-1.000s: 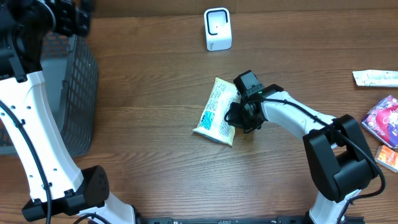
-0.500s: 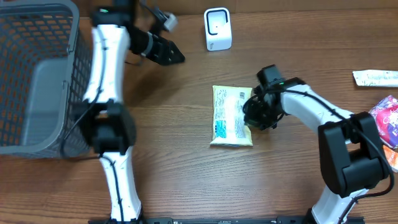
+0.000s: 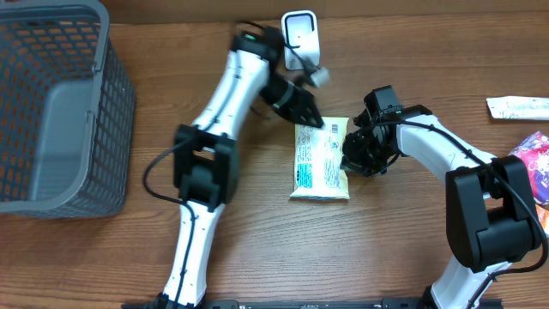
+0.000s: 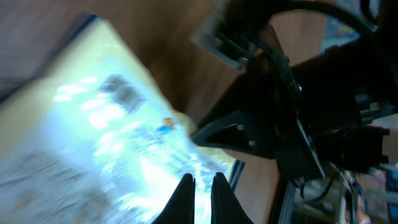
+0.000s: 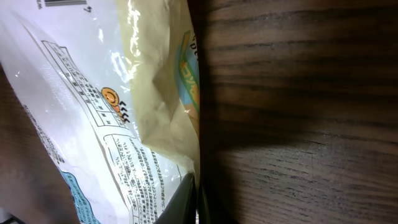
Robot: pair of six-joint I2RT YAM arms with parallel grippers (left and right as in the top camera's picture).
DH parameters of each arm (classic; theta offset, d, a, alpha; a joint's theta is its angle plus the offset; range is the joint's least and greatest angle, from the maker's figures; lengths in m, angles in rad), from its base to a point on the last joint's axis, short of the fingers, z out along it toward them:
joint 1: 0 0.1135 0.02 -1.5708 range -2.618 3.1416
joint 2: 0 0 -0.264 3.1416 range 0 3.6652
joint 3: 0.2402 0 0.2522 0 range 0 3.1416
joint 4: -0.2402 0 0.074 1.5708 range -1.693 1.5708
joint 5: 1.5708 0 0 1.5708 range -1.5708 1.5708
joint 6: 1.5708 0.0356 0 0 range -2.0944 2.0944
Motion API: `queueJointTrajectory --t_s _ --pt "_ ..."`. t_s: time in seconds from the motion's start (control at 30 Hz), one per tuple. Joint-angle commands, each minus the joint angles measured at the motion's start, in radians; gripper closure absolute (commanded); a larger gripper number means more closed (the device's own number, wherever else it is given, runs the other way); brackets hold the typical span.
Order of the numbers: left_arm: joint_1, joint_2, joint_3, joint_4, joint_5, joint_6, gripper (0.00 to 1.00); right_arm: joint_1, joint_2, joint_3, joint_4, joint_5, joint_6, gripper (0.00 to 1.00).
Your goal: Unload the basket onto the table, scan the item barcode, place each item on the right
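The item is a pale yellow and white snack packet (image 3: 320,159) lying flat on the wood table, printed side up. At its right edge my right gripper (image 3: 350,159) is shut on the packet's seam. The right wrist view shows the packet (image 5: 93,93) running down into the closed right gripper (image 5: 196,180), with barcode bars (image 5: 62,3) at the top edge. My left gripper (image 3: 316,118) hangs at the packet's top left corner. In the left wrist view that gripper (image 4: 203,177) is shut, hovering over the blurred packet (image 4: 93,137). The white scanner (image 3: 300,39) stands behind the packet.
A grey mesh basket (image 3: 111,103) fills the far left. Other goods lie at the right edge: a white packet (image 3: 519,107) and a pink bag (image 3: 533,167). The left arm (image 3: 214,129) stretches across the table's middle.
The left arm swung from the basket side over to the packet's top corner and its gripper closed. The right gripper pulled the packet rightward and turned it upright.
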Motion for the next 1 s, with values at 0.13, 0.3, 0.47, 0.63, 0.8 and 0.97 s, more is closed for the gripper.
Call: queueJointTrajectory --t_s 0.13,0.3,0.47,0.63,0.8,0.97 --pt "-0.007 0.013 -0.157 0.117 0.0 -0.061 0.96 0.002 -0.042 -0.008 0.003 -0.016 -0.008 0.96" --pt "0.011 0.013 -0.262 0.193 -0.147 -0.163 0.96 0.002 -0.042 -0.008 0.003 -0.016 -0.008 0.96" --pt "0.011 0.013 -0.289 0.2 -0.198 -0.169 0.96 0.002 -0.042 -0.008 0.002 -0.017 -0.008 0.96" --pt "0.012 0.013 -0.322 0.219 -0.285 -0.213 0.96 -0.009 -0.042 -0.008 0.007 -0.025 0.0 0.75" --pt "0.013 0.013 -0.37 0.256 -0.281 -0.217 0.96 -0.053 -0.042 -0.009 0.014 -0.227 -0.013 0.21" --pt "0.014 0.013 -0.392 0.279 -0.281 -0.224 0.96 -0.084 -0.042 -0.107 0.187 -0.362 0.028 0.0"
